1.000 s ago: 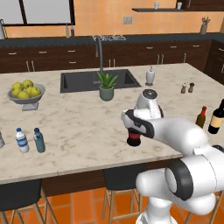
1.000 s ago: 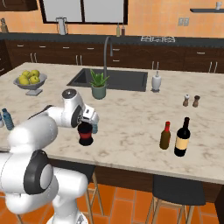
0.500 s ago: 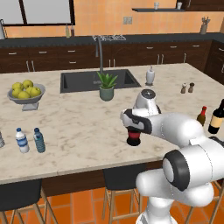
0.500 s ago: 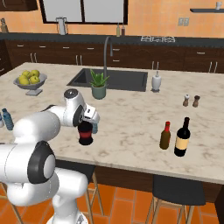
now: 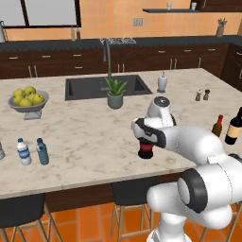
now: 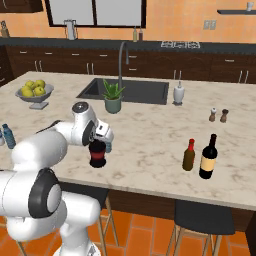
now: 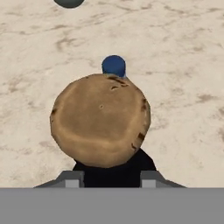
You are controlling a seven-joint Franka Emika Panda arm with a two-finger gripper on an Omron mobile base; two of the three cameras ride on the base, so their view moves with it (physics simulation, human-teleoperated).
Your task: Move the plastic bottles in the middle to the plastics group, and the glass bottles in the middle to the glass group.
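The glass bottle (image 5: 145, 151), near-black with a red label band, stands upright near the front middle of the island. My gripper (image 5: 145, 138) sits over its neck from above. In the hand view its brown cork top (image 7: 100, 120) is close under the camera, and the two fingertips (image 7: 70, 177) press against the dark neck on either side, so my gripper (image 7: 111, 177) is shut on it. A blue cap (image 7: 113, 65) of a plastic bottle peeks out just beyond the cork. The same glass bottle (image 6: 97, 157) stands on the counter below my gripper (image 6: 100, 142) in the right base view.
The plastics group, a white-labelled bottle (image 5: 22, 151) and a blue one (image 5: 42, 151), stands at the counter's left. The glass group, a brown red-capped bottle (image 6: 189, 155) and a wine bottle (image 6: 208, 157), stands at the right. A potted plant (image 5: 115, 93), sink (image 5: 90, 86) and fruit bowl (image 5: 28, 99) lie farther back.
The jaws have closed in on the dark bottle's neck. The bottle stands in the same spot and the arm has barely shifted.
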